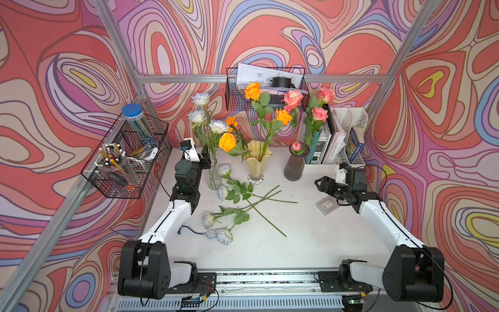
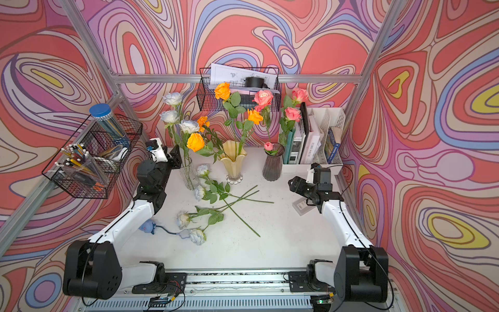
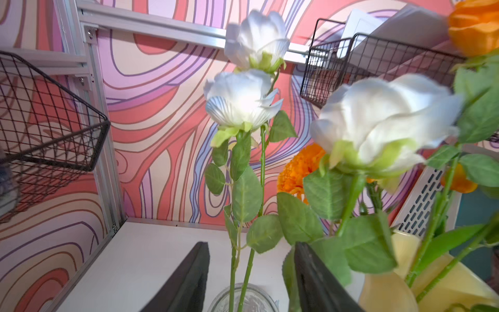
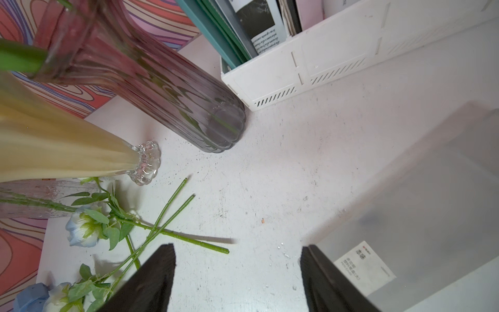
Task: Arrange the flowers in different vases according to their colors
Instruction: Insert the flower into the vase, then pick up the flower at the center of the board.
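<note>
Left gripper point(image 3: 249, 244) straddles white rose stems point(image 3: 233, 270) in clear vase point(image 3: 259, 297).

Across the upper middle of both top views stand one clear vase point(image 1: 214, 178), one amber vase point(image 1: 256, 162) and one purple vase point(image 1: 293, 168), with three upright white roses point(image 1: 199, 116), three orange roses point(image 1: 226, 141), one marigold point(image 1: 231, 121), three pink roses point(image 1: 293, 97) and one pink bud point(image 1: 296, 146), plus four loose white roses point(image 1: 208, 218) at centre.
</note>
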Robot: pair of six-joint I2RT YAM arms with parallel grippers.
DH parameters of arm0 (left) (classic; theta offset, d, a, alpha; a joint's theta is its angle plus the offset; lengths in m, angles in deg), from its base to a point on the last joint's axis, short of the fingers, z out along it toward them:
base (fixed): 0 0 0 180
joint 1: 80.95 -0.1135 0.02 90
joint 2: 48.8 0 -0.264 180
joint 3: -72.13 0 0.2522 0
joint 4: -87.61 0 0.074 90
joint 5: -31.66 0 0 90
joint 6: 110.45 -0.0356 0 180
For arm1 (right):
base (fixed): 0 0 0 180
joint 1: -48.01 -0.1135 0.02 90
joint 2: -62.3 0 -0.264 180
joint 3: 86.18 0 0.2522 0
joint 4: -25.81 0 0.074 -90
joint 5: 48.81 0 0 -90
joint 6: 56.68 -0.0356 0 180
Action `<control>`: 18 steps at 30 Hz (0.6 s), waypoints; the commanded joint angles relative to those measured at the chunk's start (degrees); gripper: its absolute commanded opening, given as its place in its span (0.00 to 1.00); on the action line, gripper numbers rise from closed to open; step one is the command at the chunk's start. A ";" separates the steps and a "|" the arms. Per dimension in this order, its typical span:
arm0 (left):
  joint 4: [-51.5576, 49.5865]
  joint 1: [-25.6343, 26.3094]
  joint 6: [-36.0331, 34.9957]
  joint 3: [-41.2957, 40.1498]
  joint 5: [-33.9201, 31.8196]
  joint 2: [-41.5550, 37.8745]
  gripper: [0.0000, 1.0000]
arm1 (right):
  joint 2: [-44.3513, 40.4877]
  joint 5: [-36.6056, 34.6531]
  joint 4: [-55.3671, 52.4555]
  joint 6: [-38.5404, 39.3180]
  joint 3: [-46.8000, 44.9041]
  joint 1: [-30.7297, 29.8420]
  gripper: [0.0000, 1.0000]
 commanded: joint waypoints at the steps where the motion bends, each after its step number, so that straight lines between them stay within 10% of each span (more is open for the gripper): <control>1: -13.27 2.96 -0.53 1.80 -2.30 -6.72 0.58 | 0.31 5.65 1.72 1.23 -0.43 0.28 0.75; 10: -35.90 24.79 -1.88 3.02 -14.20 -13.85 0.57 | 5.45 9.73 3.81 5.66 0.94 -10.47 0.74; 18: -47.06 31.88 9.72 -2.29 -18.00 -15.30 0.54 | 12.88 2.07 4.85 12.52 7.57 -22.66 0.73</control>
